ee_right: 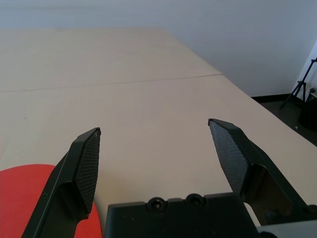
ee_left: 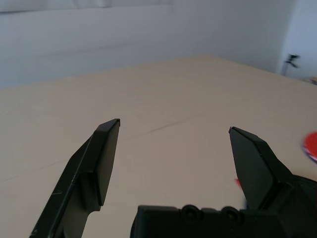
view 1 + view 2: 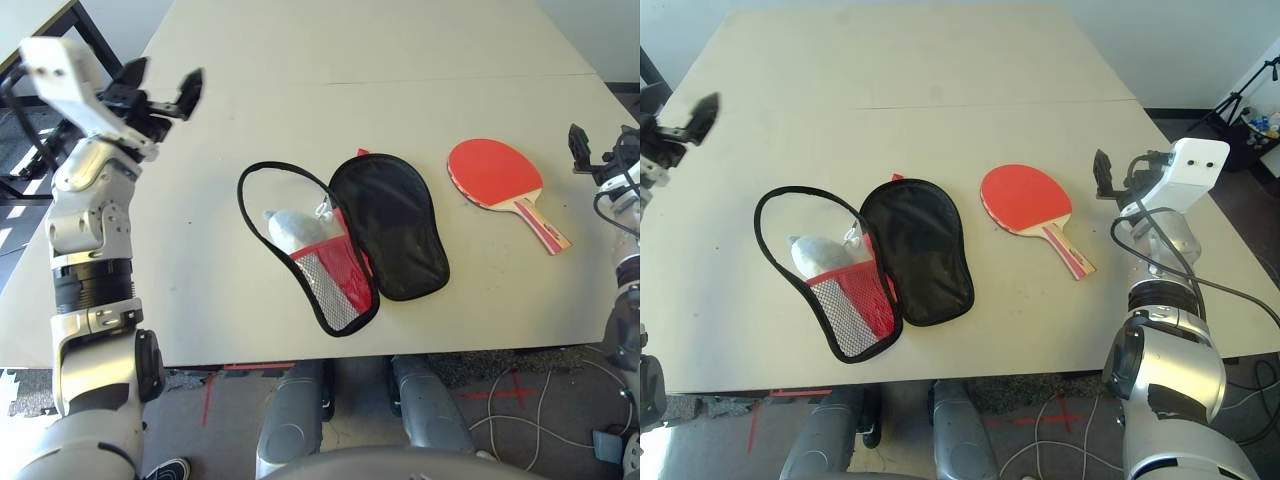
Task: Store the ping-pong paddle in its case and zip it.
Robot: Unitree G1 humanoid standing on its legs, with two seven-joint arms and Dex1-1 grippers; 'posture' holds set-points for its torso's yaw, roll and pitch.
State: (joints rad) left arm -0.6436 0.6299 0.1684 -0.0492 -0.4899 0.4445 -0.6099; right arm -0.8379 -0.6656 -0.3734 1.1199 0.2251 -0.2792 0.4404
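Paddle lies flat on the table, red face up, at about 3 o'clock from the open case and apart from it, with bare table between. Its long axis runs from the round blade at 10 o'clock down to the striped handle at 4 o'clock, so the handle end points toward the robot's right side. Right tool hangs just beyond the blade at about 3 o'clock of it, above the table, jaws spread wide and holding nothing; in the right wrist view the red face shows beside one black finger. Left tool is raised well off at 10 o'clock of the case, jaws likewise spread wide and empty, far from the paddle. Judgement: right arm is plainly the nearer one for the pick, and the handle is the part that offers itself; the tool would need to come down and back toward the handle at 4 o'clock rather than onto the blade. Case lies unzipped and folded open like a book: black-lined half toward the paddle, the other half at 9 o'clock of it showing the black zip edge, red fabric and grey mesh pocket. A pale grey-blue soft lump with white cord sits in that far half, above the mesh pocket. Black-lined half holds nothing. Paddle not yet stowed, zip not yet run
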